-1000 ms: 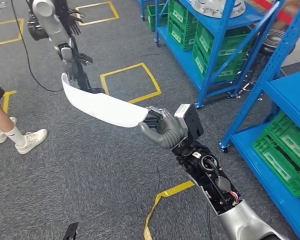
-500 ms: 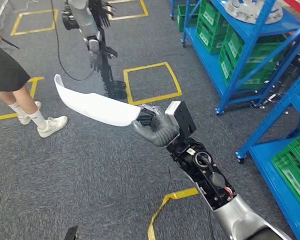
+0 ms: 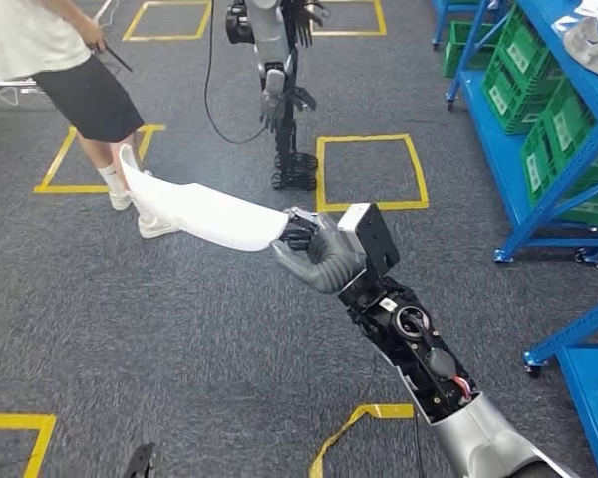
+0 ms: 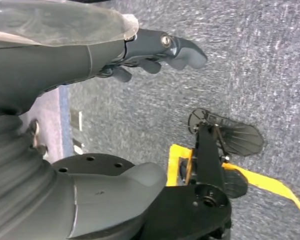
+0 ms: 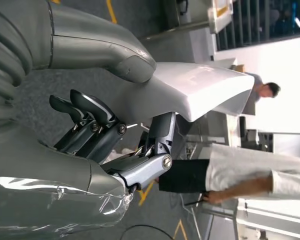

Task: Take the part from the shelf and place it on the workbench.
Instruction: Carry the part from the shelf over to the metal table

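Around me lay grey carpet marked with yellow tape squares. Straight ahead stood another robot, silver-armed, its dark feet planted just beside one of those squares, a black cable trailing from it across the floor. To my left a person in a white top and dark shorts stood with white shoes near the far tip of what I carried; from my head view that tip overlapped their lower leg, though I could not tell whether the two touched. Along my right ran blue shelving stacked with green crates, well apart from my arm. A loose strip of yellow tape curled on the carpet beneath my forearm.

My right hand held the part by its near end, thumb on one face and dark fingers curled against the other, so the hand was closed firmly on it. The part hung in the air above the carpet, stretching from my hand away to the left and slightly forward, between me and the person. It was a long, white, smooth panel, broad near my grip, curving gently and narrowing toward a turned-up far tip.

My left hand hung down over the carpet, fingers loosely curled with nothing in them; how far they had closed I could not tell.
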`<state>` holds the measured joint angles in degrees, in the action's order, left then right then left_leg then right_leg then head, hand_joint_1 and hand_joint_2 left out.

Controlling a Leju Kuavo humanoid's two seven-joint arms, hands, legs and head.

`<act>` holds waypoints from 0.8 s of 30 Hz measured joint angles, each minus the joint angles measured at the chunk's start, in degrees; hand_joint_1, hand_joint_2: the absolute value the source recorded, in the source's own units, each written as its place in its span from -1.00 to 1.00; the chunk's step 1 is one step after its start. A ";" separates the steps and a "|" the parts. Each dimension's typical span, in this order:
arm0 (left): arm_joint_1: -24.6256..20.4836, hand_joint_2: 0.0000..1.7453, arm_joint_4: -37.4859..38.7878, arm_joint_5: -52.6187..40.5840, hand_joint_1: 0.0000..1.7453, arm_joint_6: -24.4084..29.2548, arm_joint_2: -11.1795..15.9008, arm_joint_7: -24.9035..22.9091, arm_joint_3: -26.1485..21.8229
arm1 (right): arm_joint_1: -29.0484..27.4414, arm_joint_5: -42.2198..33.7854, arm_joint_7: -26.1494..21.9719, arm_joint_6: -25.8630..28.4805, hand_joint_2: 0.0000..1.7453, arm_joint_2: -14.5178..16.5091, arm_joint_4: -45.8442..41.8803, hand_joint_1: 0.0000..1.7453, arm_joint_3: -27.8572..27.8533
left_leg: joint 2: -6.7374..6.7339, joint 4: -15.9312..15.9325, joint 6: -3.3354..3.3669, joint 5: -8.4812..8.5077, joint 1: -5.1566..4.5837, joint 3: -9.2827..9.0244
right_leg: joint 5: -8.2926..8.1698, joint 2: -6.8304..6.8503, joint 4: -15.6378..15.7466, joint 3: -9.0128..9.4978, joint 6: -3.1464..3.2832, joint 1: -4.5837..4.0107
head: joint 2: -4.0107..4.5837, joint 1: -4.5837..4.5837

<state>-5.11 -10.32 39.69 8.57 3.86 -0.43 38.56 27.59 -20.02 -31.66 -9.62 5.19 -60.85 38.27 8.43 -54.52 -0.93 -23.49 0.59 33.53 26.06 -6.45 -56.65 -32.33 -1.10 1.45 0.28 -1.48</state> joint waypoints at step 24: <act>-0.31 1.00 -0.02 0.71 -1.00 -0.12 0.13 0.17 0.50 | -0.39 1.13 0.16 0.68 1.00 0.08 -2.02 1.00 0.05 | -5.87 0.72 1.48 0.66 -0.19 -0.27 | 9.31 6.49 -17.23 -6.21 -0.66 -0.60 | 0.00 -0.20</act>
<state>-5.42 -10.34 40.40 8.45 3.99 -0.25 39.06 27.20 -18.89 -31.50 -8.94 5.27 -62.87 38.31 2.55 -53.80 0.55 -22.83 0.40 33.27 35.37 0.05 -73.89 -38.54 -1.76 0.85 0.28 -1.67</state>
